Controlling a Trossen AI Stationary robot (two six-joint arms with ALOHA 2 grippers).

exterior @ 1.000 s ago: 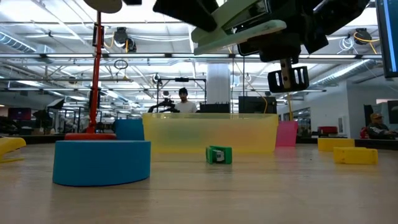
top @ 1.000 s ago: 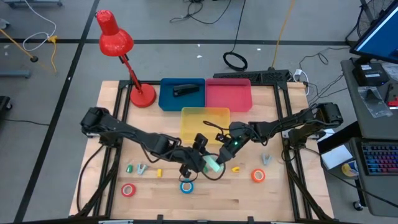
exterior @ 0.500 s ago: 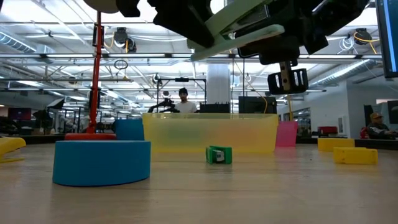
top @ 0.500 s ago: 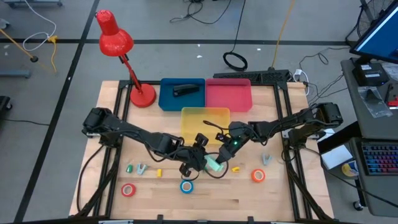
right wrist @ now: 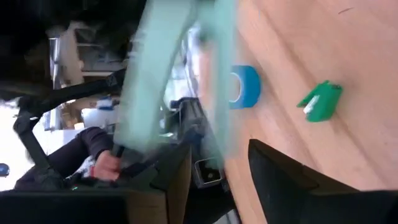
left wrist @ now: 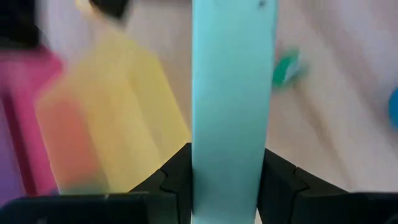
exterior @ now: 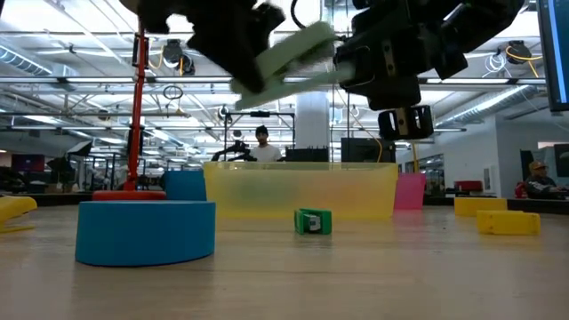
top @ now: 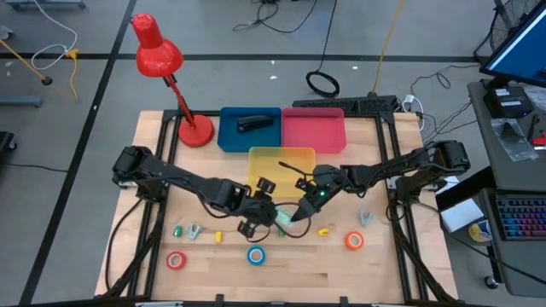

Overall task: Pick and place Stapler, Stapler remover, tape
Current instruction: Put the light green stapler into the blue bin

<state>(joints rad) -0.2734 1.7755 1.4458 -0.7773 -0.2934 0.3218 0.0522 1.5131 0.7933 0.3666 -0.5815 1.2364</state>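
Note:
A mint-green stapler (exterior: 286,55) hangs tilted above the table's middle, with my left gripper (left wrist: 227,180) shut on it; in the high view it (top: 285,224) shows just past that gripper (top: 264,218). My right gripper (right wrist: 214,180) stands open close beside the stapler's higher end, right of it (top: 303,209). On the table lie the blue tape (top: 256,254), the red tape (top: 177,260) and the orange tape (top: 354,241). Grey stapler removers (top: 194,230) (top: 365,219) rest flat. A black stapler (top: 250,124) lies in the blue bin (top: 229,136). My left gripper pinches the stapler's two long sides (left wrist: 200,158) between its two fingers, at one end of it. The fingers slant down from the table's left and lie along the stapler, which runs on past them. It is lifted clear and tilted, its free end (exterior: 322,37) higher.
A yellow bin (top: 281,155) stands just beyond the grippers, a pink bin (top: 313,130) behind it. A red lamp's base (top: 194,131) sits at the far left. Small green (exterior: 313,220) (top: 177,230) and yellow pieces (top: 324,230) (top: 217,236) lie on the near half.
My left gripper has tipped further down and gone toward the table's left with the stapler. The stapler has come away from my right gripper and now tilts more steeply. My right gripper has stayed in place.

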